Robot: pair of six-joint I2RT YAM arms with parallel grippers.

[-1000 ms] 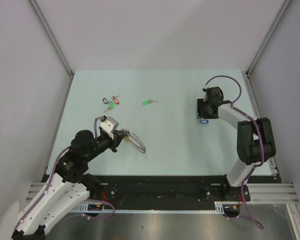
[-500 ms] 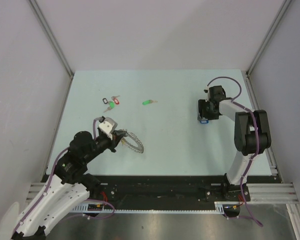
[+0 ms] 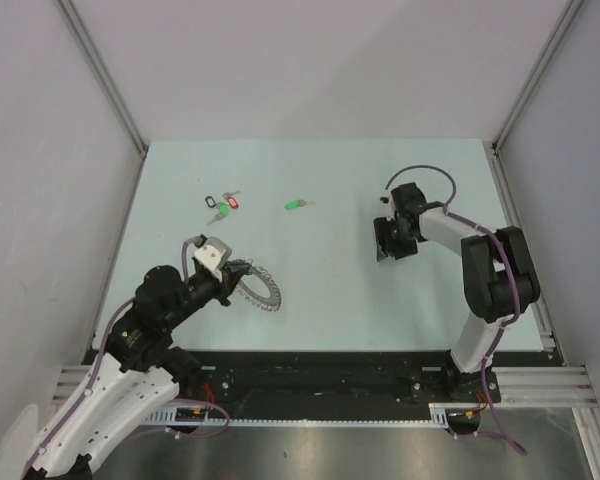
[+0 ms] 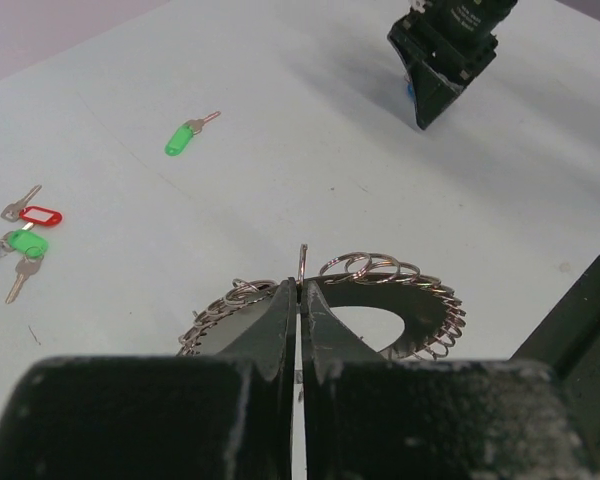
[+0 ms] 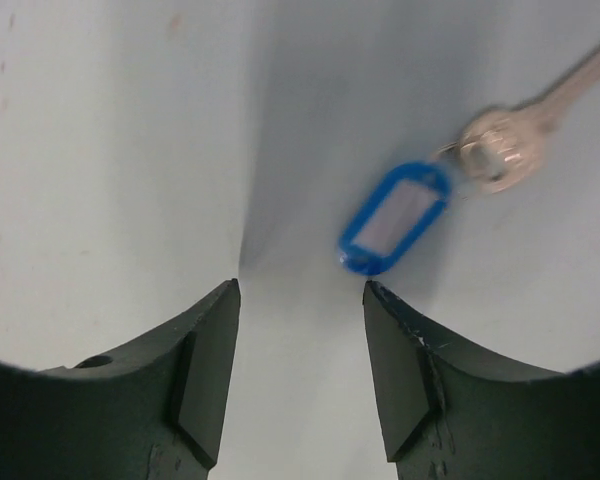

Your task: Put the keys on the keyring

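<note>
Pale mint-green flat worktop [image 3: 330,290] fills the middle of the top view. Lying on it:
- small silver key with bright green plastic tag [image 3: 297,205], upper centre
- bunch of three keys tagged black, red and green [image 3: 222,206], upper left, well apart from the green-tagged key
- small silver key with blue plastic tag [image 5: 395,218], flat on the surface, upper right of the right wrist view

Large grey coiled-wire metal keyring [image 3: 273,290] is at lower left of the top view. It is held off the surface by the left gripper.

The left gripper [image 4: 300,292] was seen pressed shut on a thin loop of the large grey coiled-wire keyring [image 4: 380,268]. A small silver key with a bright green plastic tag [image 4: 183,139] lay well apart on the pale table [image 4: 280,180]. A bunch of keys tagged black, red and green [image 4: 22,238] was seen at the left edge.
</note>
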